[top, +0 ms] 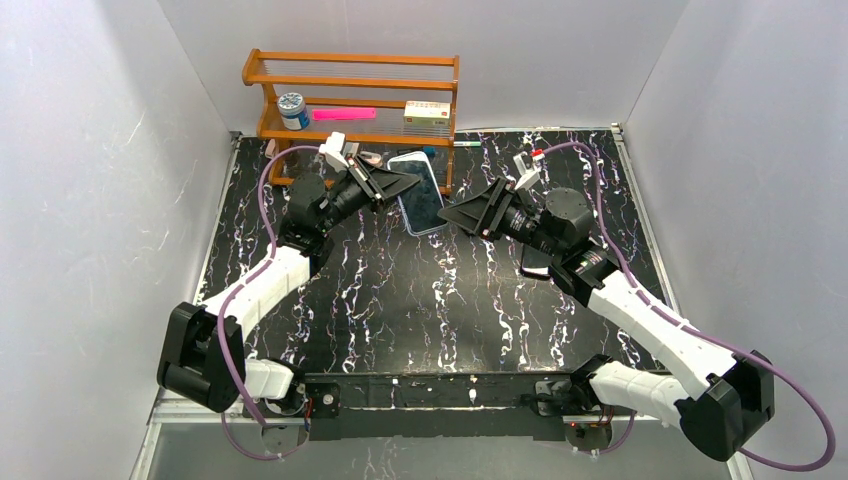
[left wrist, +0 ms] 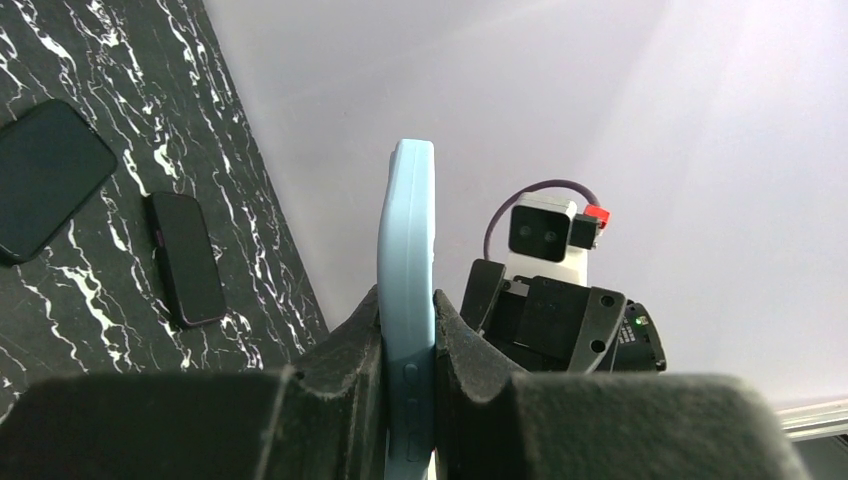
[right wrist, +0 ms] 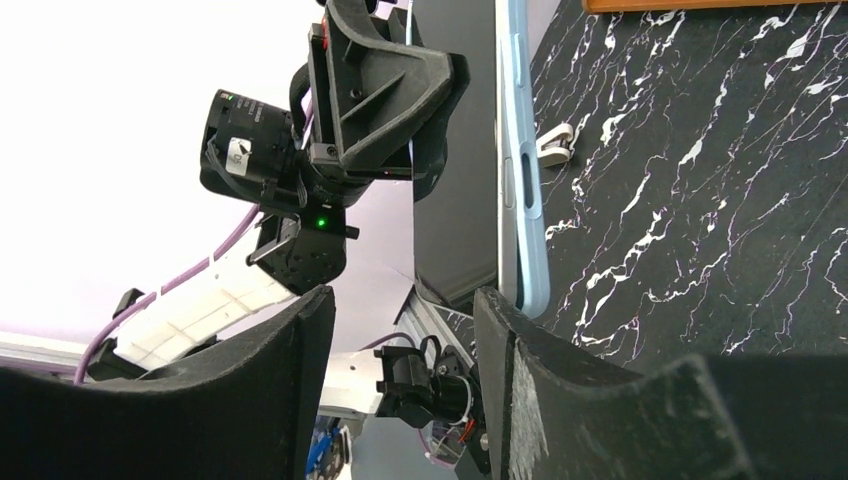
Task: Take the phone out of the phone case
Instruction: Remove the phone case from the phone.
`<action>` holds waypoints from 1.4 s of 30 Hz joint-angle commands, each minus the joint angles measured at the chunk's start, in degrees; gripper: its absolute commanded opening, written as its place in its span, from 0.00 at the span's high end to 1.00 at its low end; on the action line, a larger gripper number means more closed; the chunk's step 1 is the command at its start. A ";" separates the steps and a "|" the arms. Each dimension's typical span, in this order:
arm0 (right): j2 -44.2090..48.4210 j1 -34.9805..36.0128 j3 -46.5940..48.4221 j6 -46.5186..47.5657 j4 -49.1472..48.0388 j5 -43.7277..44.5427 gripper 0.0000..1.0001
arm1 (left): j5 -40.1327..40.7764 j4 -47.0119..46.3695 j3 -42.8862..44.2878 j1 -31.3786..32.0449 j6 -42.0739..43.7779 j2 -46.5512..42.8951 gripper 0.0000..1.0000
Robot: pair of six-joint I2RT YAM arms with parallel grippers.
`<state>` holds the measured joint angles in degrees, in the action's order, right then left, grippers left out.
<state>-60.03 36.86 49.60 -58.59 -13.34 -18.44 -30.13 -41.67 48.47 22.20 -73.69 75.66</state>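
Observation:
The phone, with its dark screen showing, sits in a light blue phone case and is held up above the table's back centre. My left gripper is shut on the case's long edge, with both pads pressed against it near the side buttons. My right gripper stands open at the phone's lower right corner. In the right wrist view the cased phone's end lies just beyond the right finger, and nothing is between the jaws.
A wooden rack at the back holds a jar, a pink item and a box. Two dark phones lie on the black marbled table. White walls close in both sides.

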 commanded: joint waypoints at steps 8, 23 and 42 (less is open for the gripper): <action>1.73 0.00 -0.55 -1.23 2.29 5.13 0.42 | 2.09 -6.01 0.18 0.83 -1.90 -1.20 1.00; 2.07 -0.03 -1.33 -0.72 -0.82 1.49 0.43 | 1.93 -6.10 0.58 0.83 -3.04 -0.20 1.00; 1.38 -0.05 -3.29 -2.31 -3.96 1.96 0.44 | 1.22 -11.15 0.24 1.27 -8.12 -0.34 1.00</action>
<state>-59.40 36.88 46.87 -61.36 -16.36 -18.33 -28.58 -45.45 48.31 22.90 -78.63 77.52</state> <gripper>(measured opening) 0.549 0.132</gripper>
